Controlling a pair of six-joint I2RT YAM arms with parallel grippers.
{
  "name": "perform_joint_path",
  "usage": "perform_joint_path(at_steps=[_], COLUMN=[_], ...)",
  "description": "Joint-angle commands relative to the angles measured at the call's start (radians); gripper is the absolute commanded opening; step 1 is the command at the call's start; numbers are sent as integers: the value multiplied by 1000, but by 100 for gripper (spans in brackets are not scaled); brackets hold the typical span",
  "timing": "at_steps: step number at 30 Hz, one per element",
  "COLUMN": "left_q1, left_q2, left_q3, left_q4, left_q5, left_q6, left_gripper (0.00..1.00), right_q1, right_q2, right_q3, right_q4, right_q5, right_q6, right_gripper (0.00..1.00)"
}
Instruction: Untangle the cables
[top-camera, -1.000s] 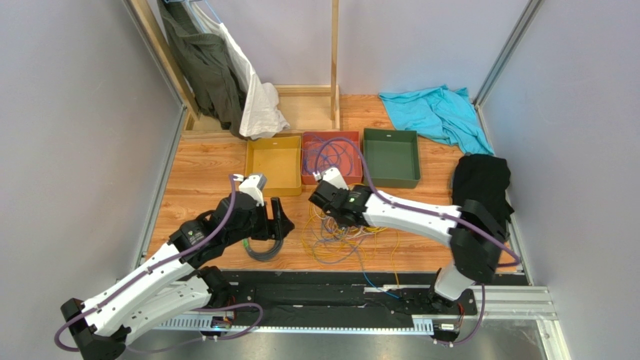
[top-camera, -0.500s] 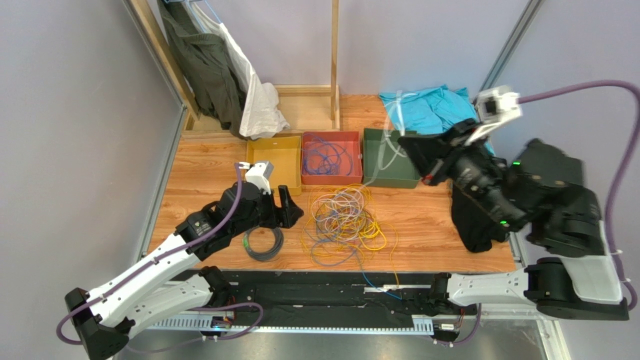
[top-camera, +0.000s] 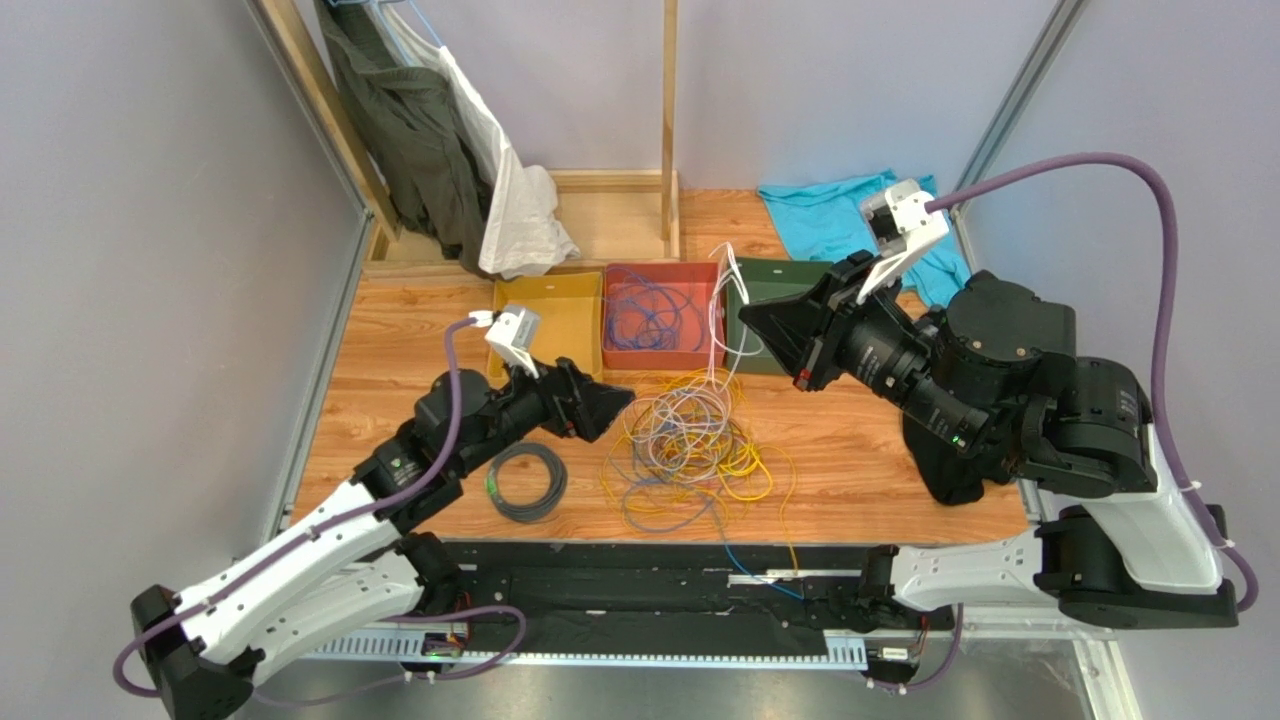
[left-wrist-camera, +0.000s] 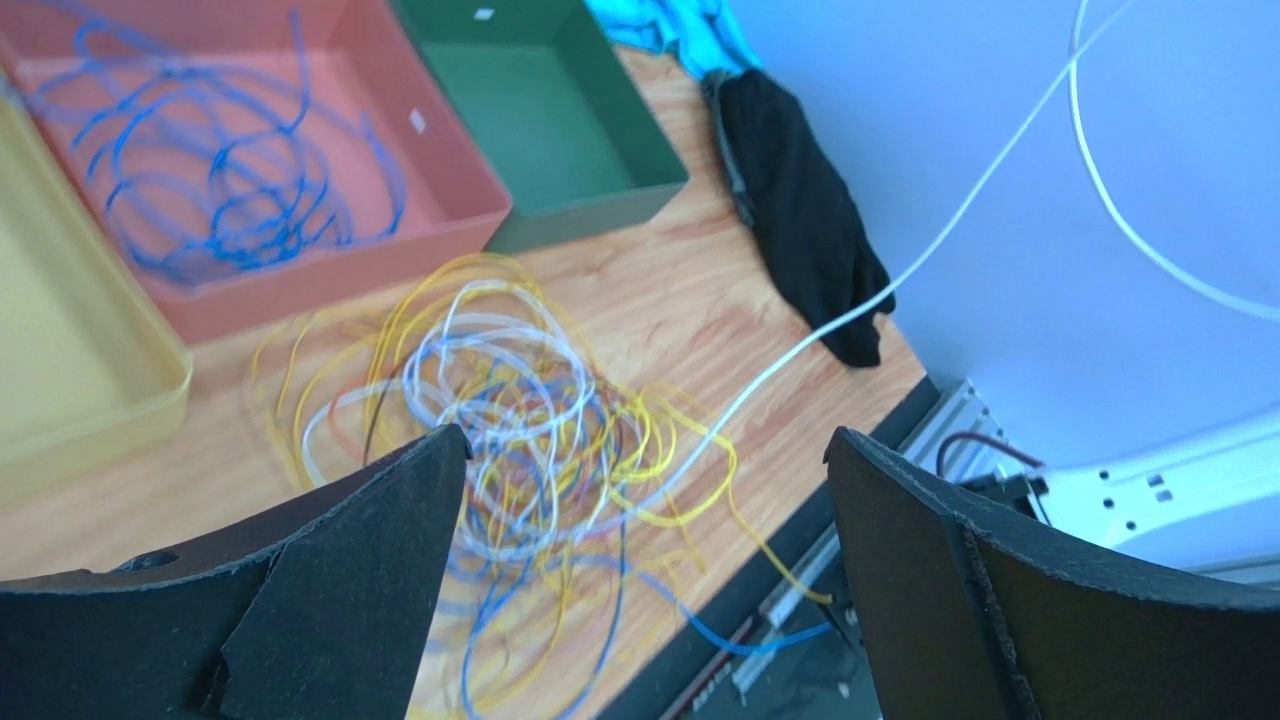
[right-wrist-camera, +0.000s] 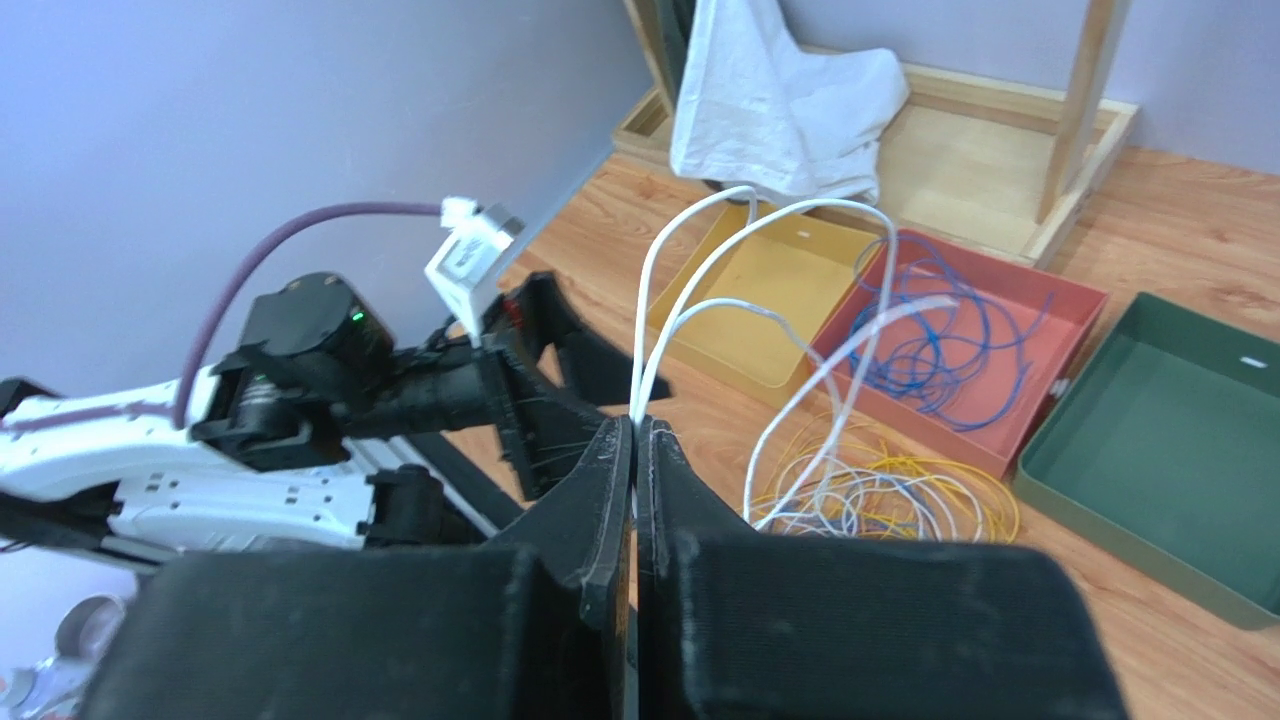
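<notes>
Left tool (top-camera: 601, 402) low, spread wide; right tool (right-wrist-camera: 634, 432) raised high, pinched tight.

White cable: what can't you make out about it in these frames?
- Right wrist: the gripped stretch of the white cable, hidden inside the shut right pincer.
- Left wrist: its upper run, cut off by the top edge.
- Top external: its path through the cable pile, too thin and tangled to follow.
- Any view: its ends, nowhere identifiable.

no legible text anywhere
</notes>
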Motion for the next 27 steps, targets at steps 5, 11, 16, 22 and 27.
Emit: perform_joint_path(at_steps=[5, 11, 16, 22, 27], left_q1=[-24, -26, -45, -50, -50], left_q2=[297, 427, 461, 392, 259], left_q3=[56, 75, 40, -31, -102], left_q4=[422, 549, 650, 634, 606], left_q5=[75, 213, 295, 266, 284], left_q6=[259, 294, 259, 244, 251], left_gripper=[99, 99, 99, 99, 99], right_q1=[5, 5, 5, 5, 5], right_q2=[2, 3, -3, -12, -21], right_q3=[51, 71, 77, 62, 36], right_q4=[9, 3, -14, -18, -3], right_q5=[-151, -172, -162, -154, -149], right_q6=[62, 76, 82, 90, 91], right_gripper=[0, 0, 0, 0, 0])
